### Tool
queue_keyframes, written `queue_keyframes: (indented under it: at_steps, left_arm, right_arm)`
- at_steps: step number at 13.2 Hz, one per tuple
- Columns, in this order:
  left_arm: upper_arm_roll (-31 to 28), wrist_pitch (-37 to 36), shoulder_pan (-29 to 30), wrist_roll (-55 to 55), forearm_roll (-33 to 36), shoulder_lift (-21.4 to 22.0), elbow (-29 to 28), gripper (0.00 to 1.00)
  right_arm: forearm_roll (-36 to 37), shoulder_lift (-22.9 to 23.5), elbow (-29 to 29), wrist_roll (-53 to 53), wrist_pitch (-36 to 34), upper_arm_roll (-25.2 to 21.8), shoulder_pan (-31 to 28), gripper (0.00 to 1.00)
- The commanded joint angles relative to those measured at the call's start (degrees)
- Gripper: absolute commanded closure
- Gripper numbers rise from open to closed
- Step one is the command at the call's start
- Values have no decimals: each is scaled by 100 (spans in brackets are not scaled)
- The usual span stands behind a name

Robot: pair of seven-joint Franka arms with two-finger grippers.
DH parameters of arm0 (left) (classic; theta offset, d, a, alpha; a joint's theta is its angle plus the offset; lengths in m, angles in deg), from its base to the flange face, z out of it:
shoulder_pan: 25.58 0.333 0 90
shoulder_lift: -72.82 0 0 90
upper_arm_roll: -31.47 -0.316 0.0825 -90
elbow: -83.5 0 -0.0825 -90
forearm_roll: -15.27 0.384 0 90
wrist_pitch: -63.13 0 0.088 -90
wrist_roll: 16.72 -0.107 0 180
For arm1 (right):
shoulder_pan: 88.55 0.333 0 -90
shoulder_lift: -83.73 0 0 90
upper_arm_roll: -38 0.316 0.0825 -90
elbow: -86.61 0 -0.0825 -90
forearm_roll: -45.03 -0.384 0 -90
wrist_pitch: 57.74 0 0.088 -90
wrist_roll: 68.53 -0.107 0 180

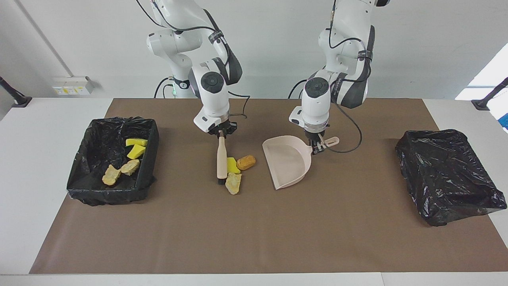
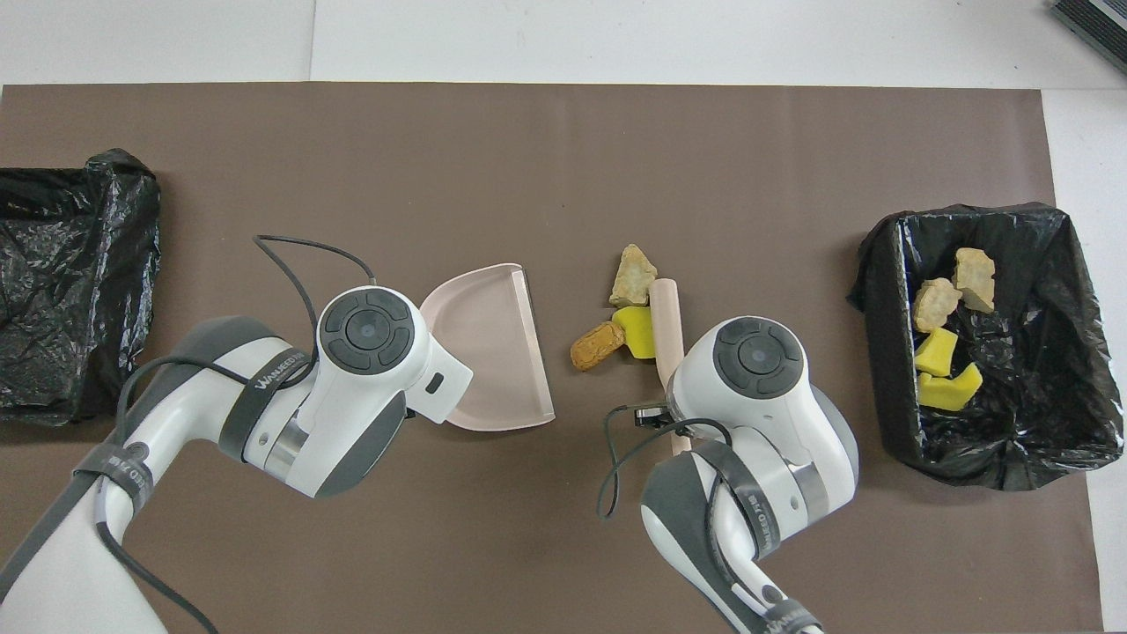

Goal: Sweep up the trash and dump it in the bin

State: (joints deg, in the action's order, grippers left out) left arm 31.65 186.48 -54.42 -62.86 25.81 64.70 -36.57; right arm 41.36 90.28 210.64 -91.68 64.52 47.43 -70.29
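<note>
Showing partial completion: four scraps lie in the lined bin [image 1: 81,159] (three remain on the mat). Right gripper [image 1: 221,134] clasps the brush [image 1: 221,161]; left gripper [image 1: 317,147] grips the dustpan [image 1: 287,161]. Remaining trash [image 1: 238,169] touches the brush, at nine o'clock of the pan in the facing view

Smooth matt plastic dustpan [image 1: 289,161]; crinkled glossy black plastic bin liner [image 1: 448,174]; spongy yellow chunk [image 1: 232,165]; matt brown paper mat [image 1: 254,230].
</note>
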Motion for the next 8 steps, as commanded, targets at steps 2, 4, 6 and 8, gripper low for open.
queue_keyframes:
  at_steps: [2, 4, 6, 8]
  left_arm:
    - [0, 137, 63, 26, 158, 179, -254, 100]
    - [0, 137, 63, 26, 158, 179, -254, 100]
    - [0, 137, 72, 26, 158, 179, -271, 100]
    - [0, 146, 133, 26, 158, 179, -271, 100]
  right_arm:
    - [-676, 348, -441, 250, -9, 68, 414, 100]
    - [-1388, 269, -441, 469, 9, 269, 643, 100]
    - [-1776, 260, -511, 636, -96, 471, 652, 100]
    - [-1743, 111, -634, 663, -438, 455, 565, 100]
